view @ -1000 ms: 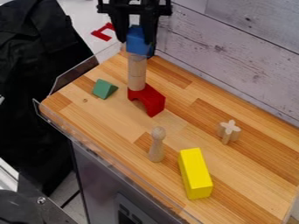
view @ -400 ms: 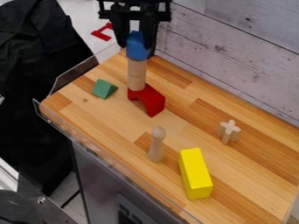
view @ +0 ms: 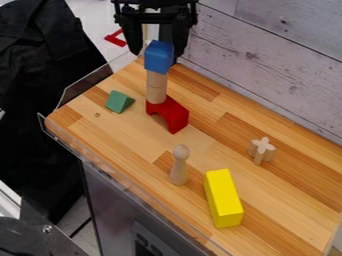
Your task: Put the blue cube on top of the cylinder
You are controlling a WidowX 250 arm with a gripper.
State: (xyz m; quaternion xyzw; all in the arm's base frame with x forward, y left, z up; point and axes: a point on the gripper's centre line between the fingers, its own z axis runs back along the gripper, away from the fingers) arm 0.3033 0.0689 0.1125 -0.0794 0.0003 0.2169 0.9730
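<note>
The black gripper (view: pixel 157 54) hangs at the top of the camera view, open, with its fingers spread on either side of the blue cube (view: pixel 158 58). A strip of background shows between the cube and the left finger; the right finger is partly behind the cube. The cube's underside meets the upper end of the pale wooden cylinder (view: pixel 157 87) and hides its top. Upright, the cylinder has its lower end at the far end of the red arch block (view: pixel 172 115).
A green triangular block (view: pixel 120 102) lies left of the arch. Nearer the camera are a wooden peg figure (view: pixel 179 167) and a yellow block (view: pixel 224 198). A wooden cross-shaped piece (view: pixel 261 150) stands at right. Clear guards edge the wooden table (view: pixel 287 205); a wall is behind.
The blue cube has come down, covering more of the cylinder's upper part. The gripper's fingers have spread apart and let go of it. Other blocks have stayed put.
</note>
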